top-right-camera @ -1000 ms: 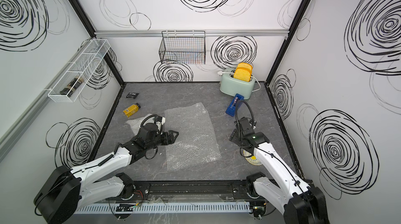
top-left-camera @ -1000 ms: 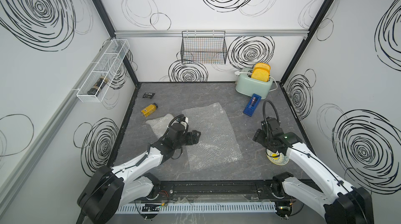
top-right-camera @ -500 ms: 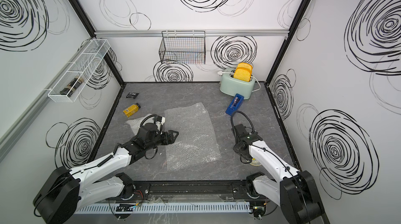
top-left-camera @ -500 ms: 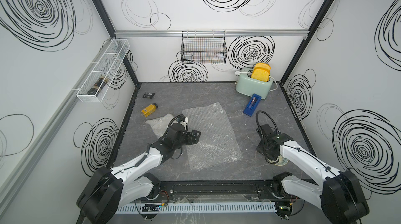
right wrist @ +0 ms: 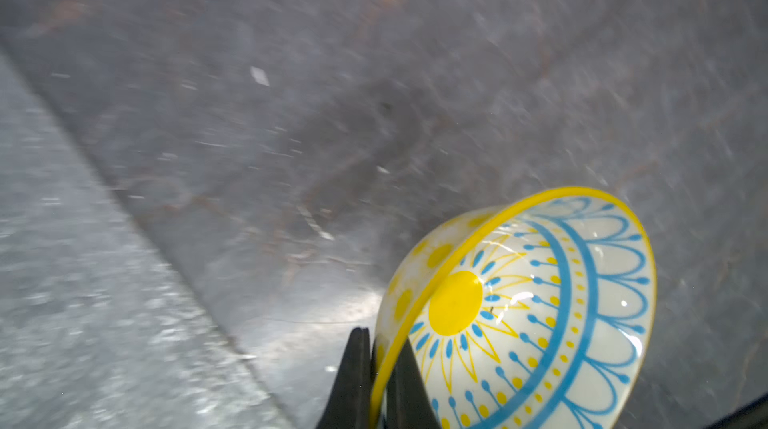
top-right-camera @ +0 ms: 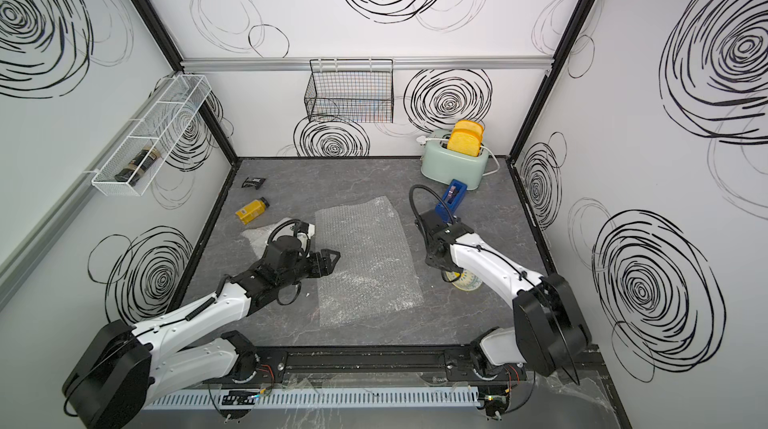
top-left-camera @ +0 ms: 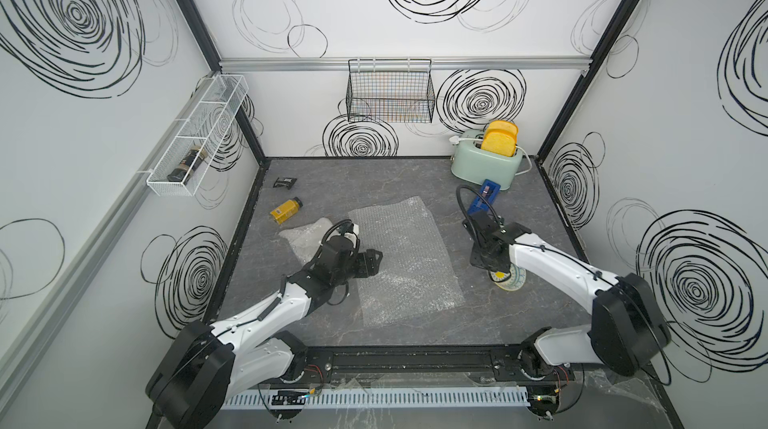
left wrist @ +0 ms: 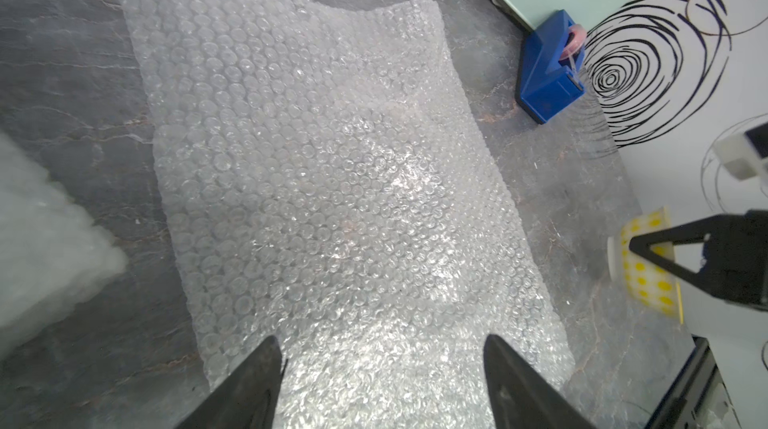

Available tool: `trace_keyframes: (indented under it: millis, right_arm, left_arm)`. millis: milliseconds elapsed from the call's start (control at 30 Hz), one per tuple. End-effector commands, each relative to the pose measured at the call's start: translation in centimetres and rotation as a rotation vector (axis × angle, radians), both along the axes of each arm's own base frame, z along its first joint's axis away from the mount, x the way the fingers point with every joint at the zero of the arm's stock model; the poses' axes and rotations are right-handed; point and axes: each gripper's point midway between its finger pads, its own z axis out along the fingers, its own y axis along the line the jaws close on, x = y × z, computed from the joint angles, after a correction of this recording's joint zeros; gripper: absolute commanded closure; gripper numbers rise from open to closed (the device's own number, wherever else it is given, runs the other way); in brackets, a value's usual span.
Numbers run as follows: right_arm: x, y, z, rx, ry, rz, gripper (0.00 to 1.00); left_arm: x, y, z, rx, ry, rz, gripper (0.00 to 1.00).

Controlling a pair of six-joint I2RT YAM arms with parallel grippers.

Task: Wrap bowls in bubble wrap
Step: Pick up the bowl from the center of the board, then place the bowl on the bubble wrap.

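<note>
Yellow-rimmed and tipped well off level, the bowl [right wrist: 519, 314] is pinched at its edge by my right gripper [right wrist: 376, 346]. One black finger [right wrist: 353, 368] lies against the dotted outer wall and its partner sits inside, near the painted sun. The two stand nearly pressed together, with only the thin ceramic wall between them. The right wrist view is smeared, so I cannot tell whether the bowl's foot touches the grey table [right wrist: 291, 73] or hangs just clear of it. In both top views the bowl shows under my right forearm, near the right edge of the bubble wrap sheet [left wrist: 324, 181] but apart from it. That sheet lies spread flat in the middle of the table, between my two arms. My left gripper [left wrist: 380, 339] is spread wide and holds nothing. It sits over the sheet's left edge, and I cannot tell whether its tips touch the plastic. A second sheet [top-left-camera: 305, 235], crumpled and whitish, lies just to the left of the flat one, partly hidden by my left wrist. Farther back, a blue tape dispenser [top-left-camera: 484, 196] stands just in front of a pale green toaster [top-left-camera: 486, 163] in the rear right corner. A yellow bottle [top-left-camera: 285, 210] lies on its side toward the rear left, close behind the crumpled sheet.
</note>
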Motion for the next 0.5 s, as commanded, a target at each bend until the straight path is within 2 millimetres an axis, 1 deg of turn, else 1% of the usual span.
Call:
trace_keyframes:
  millis: [0, 67, 133, 200, 233, 300, 367, 467]
  right_arm:
    - [3.4, 5.9, 3.2, -0.029, -0.066, 0.160, 1.00]
    - [4.7, 10.2, 4.0, -0.054, -0.068, 0.268, 1.00]
    - [5.5, 14.4, 4.0, -0.070, -0.047, 0.359, 1.00]
    - [5.7, 17.8, 3.2, -0.095, -0.018, 0.439, 1.00]
    - [5.7, 19.2, 2.9, -0.104, -0.009, 0.468, 1.00]
    - [5.0, 22.3, 2.0, -0.102, 0.016, 0.537, 1.00]
    - [4.4, 24.3, 1.2, -0.100, 0.028, 0.583, 1.00]
    - [3.9, 25.3, -0.5, -0.127, 0.057, 0.610, 1.00]
  left_arm:
    - [1.3, 3.9, 0.0, 0.059, 0.002, 0.161, 0.25]
    - [1.6, 5.2, 0.0, 0.035, -0.006, 0.211, 0.27]
    - [1.7, 6.0, 0.5, 0.010, -0.028, 0.246, 0.27]
    - [1.7, 7.1, 0.8, -0.004, -0.042, 0.284, 0.28]
    - [1.6, 7.6, 0.8, -0.007, -0.042, 0.304, 0.28]
    - [1.4, 8.5, 0.9, -0.008, -0.041, 0.333, 0.29]
    - [1.2, 9.1, 1.1, 0.001, -0.050, 0.358, 0.30]
    - [1.0, 9.2, 1.4, -0.001, -0.068, 0.365, 0.31]
